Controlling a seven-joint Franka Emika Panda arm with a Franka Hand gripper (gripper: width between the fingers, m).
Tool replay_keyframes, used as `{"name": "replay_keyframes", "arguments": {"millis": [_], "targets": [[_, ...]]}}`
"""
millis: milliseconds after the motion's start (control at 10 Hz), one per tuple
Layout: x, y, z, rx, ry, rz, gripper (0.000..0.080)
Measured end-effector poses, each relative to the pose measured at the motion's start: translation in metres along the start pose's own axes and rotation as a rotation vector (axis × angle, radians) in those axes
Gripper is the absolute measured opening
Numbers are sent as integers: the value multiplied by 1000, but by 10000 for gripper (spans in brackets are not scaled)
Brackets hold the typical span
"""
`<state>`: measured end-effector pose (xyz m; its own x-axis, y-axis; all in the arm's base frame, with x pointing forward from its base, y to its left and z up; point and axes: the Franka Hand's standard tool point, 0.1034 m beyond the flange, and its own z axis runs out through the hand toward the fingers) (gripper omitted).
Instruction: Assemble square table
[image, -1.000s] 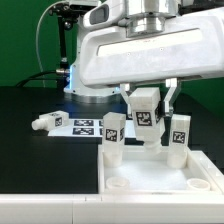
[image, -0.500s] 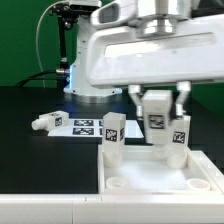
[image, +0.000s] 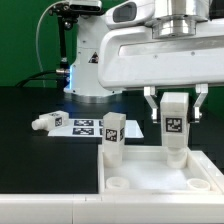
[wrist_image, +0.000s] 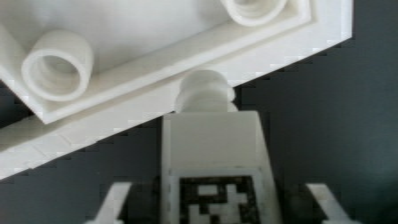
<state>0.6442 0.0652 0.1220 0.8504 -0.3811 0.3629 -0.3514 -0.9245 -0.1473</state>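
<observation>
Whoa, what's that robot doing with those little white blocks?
It is putting a small table together. The gripper holds one white leg upright over the square panel. A second leg already stands in the panel's far corner on the exterior view's left. Another leg lies loose beside the marker board.

The white square panel (image: 152, 176) lies flat at lower right, rim up, with round sockets (image: 118, 185) open at its near corners. One standing leg (image: 112, 135) is upright at its far left corner. The raised leg (image: 175, 118), tag facing out, is upright in front of another leg standing in the far right corner. The fallen leg (image: 42, 122) lies at centre left.
</observation>
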Motion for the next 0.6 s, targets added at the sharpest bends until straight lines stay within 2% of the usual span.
{"name": "replay_keyframes", "arguments": {"millis": [200,300,600], "targets": [[-19,-21,7,-10,-11,-146,281],[-23,-28,6,-8,-11,-158,281],[-23,-28,6,-8,-11,-160,281]]}}
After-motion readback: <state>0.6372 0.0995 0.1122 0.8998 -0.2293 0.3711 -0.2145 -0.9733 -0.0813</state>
